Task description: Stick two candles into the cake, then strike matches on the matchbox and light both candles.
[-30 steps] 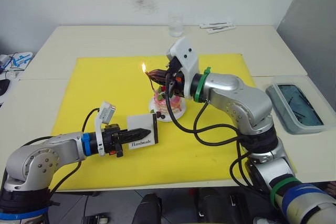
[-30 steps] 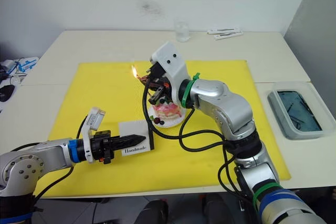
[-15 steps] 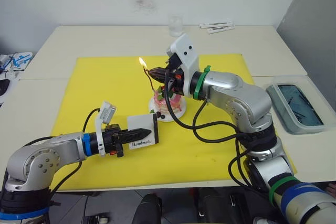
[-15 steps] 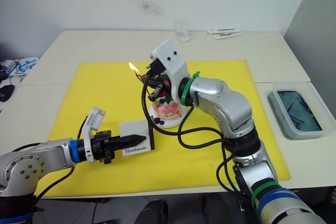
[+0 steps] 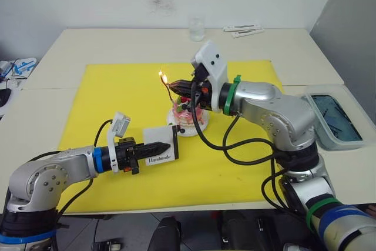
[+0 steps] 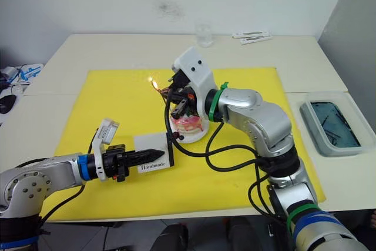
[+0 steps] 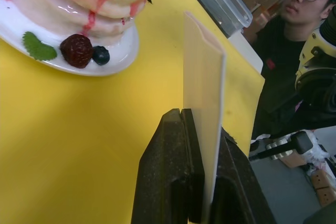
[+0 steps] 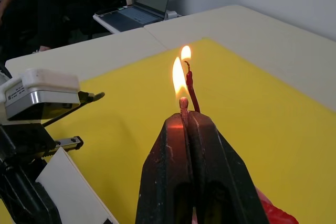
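the right gripper [image 8: 185,121] hangs over the cake [image 5: 187,116], its two black fingers pressed tight together on a burning match [image 8: 183,104] whose short stub sticks out just past the tips. the match flame stands right beside the lit tip of a thin wavy candle [image 8: 191,88], which rises from the cake and carries a small flame of its own. the cake sits on its small white plate [image 7: 84,69] near the middle of the yellow mat [image 5: 106,98].

to the left and nearer, the left gripper [image 5: 162,145] is closed on the white matchbox [image 5: 160,146], clamping it on edge so it stands upright just above the mat, near the cake's plate but apart from it. the word "handmade" shows on its face.

a clear glass [image 5: 197,28] stands at the far side of the table [image 5: 106,45], and a grey tray [image 5: 329,119] lies at the right.
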